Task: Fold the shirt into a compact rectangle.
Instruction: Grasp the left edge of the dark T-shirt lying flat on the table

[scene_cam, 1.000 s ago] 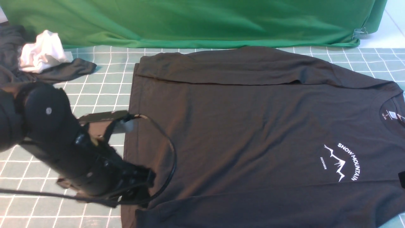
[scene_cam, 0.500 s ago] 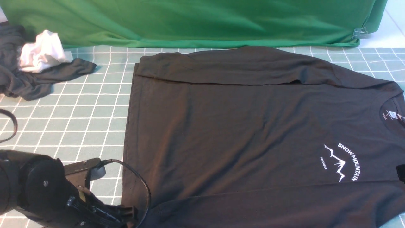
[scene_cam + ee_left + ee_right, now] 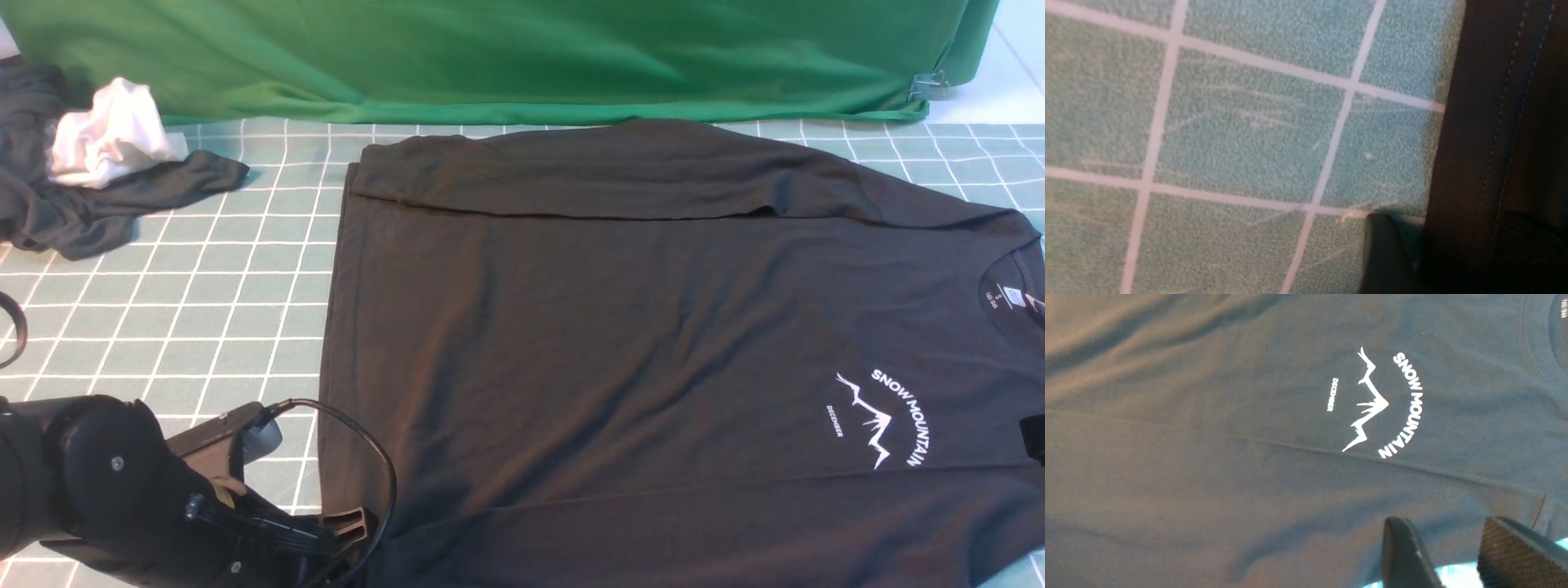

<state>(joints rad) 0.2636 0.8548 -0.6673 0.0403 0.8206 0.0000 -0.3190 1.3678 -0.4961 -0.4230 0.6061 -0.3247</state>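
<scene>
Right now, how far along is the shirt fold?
Done: far sleeve and near sleeve look folded across the shirt. In hand: left claw straddles the hem, jaws apart; right claw open above the shirt's edge near the print. Left: all body folds; it lies full length.

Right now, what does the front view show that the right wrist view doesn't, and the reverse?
Front view only: the green backdrop, the white cloth on a smaller dark garment, the left arm at the shirt's near left corner. Right wrist view only: the right hand, its fingers apart above the shirt's edge. Both: the shirt's SNOW MOUNTAIN print and collar.
</scene>
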